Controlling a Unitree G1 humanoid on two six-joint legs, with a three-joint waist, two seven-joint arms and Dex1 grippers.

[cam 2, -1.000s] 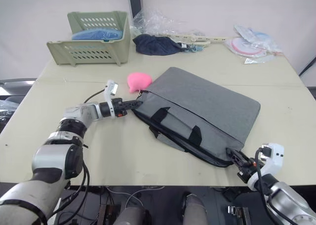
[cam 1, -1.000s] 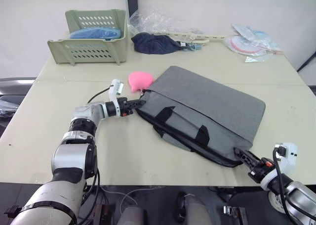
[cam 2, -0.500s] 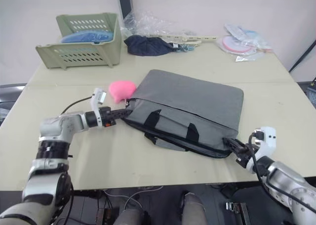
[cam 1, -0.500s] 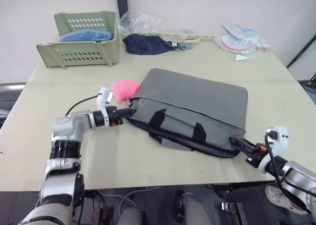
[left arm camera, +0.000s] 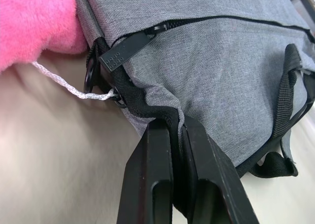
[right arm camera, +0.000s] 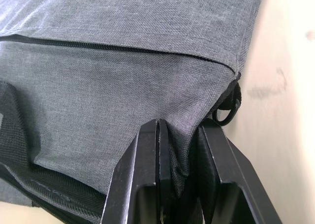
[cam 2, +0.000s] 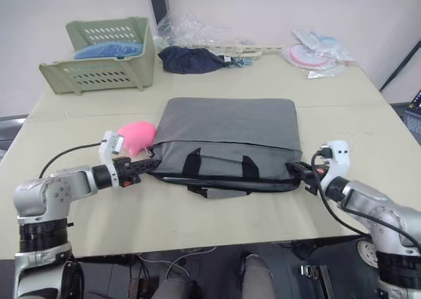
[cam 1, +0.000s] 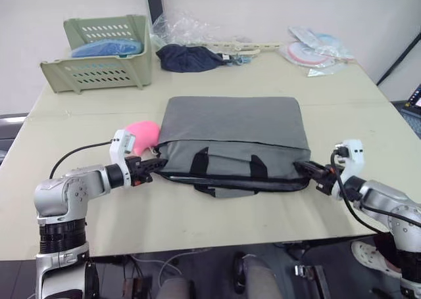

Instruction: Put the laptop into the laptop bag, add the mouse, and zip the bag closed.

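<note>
A pale beige table stands before a white wall. At its centre lies the flat grey fabric laptop bag. The left gripper, at 9 o'clock of it, pinches its corner; the right gripper, at 3 o'clock, pinches the opposite corner. A fuzzy pink lump touches the bag at 10 o'clock. Farther, at 11 o'clock, a green slotted plastic basket; at 12, a dark navy cloth bundle.

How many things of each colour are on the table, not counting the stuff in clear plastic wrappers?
Grey: 1, the laptop bag
Pink: 1, the fuzzy pink lump
Green: 1, the basket
Dark navy: 1, the cloth bundle
Blue: 1, the item in the basket
Cream: 1, the long plastic piece
Total: 6
</note>
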